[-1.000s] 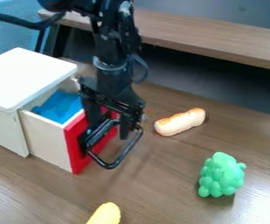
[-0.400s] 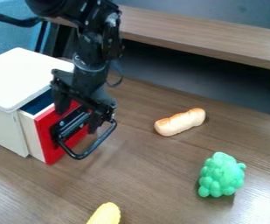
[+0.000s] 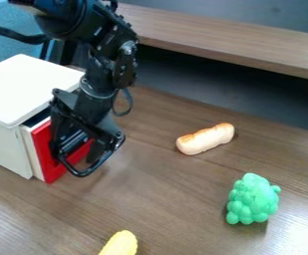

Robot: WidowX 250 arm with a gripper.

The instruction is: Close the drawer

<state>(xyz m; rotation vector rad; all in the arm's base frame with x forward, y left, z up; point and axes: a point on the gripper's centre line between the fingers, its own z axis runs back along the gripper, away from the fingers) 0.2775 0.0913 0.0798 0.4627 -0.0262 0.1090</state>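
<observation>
Drawer (image 3: 47,165) nearly closed, jutting past front edge of cabinet (image 3: 27,85) — last push left — tool (image 3: 83,151) at its face, opening and hold unclear.

Brown wood-grain tabletop (image 3: 176,204), bright glare (image 3: 302,236) at lower right. Wooden ledge (image 3: 236,47) runs across behind it, dark recess (image 3: 242,92) underneath, grey surface (image 3: 249,14) beyond. Blue textured surface (image 3: 0,50) at upper left, material unclear.
</observation>
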